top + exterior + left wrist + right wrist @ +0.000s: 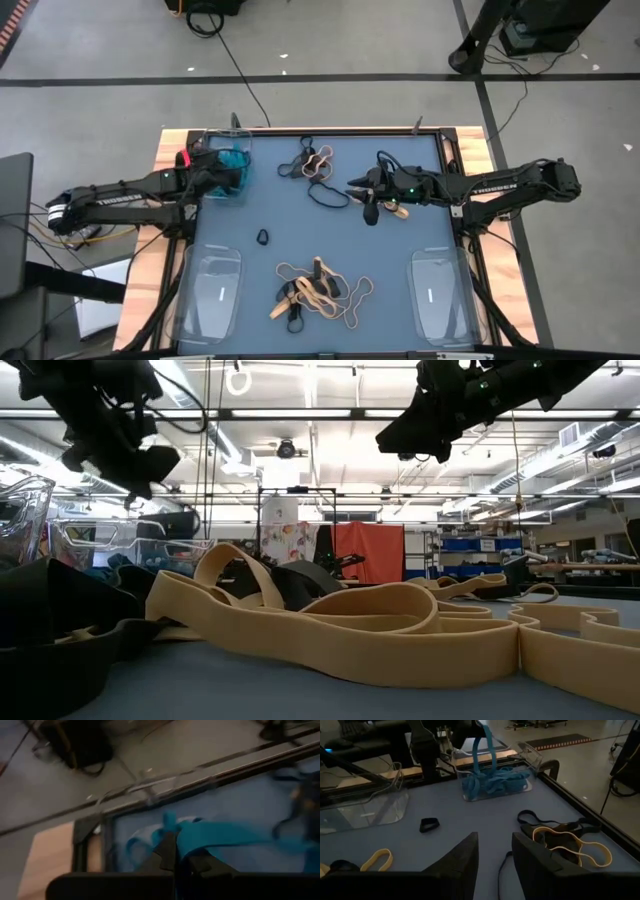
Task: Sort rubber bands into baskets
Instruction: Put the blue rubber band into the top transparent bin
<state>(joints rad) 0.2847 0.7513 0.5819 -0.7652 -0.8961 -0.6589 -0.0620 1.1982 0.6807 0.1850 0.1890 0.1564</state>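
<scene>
A teal rubber band point(481, 751) is pinched in the closed left gripper point(222, 178) above the far-left basket point(496, 784), evidently for dropping among its teal bands. The right gripper point(368, 190) is held open and empty over the black and tan bands point(561, 839).

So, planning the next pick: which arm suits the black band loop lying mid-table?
Right. Its open end effector hovers empty near the black band; the left end effector holds a teal band over its basket.
</scene>
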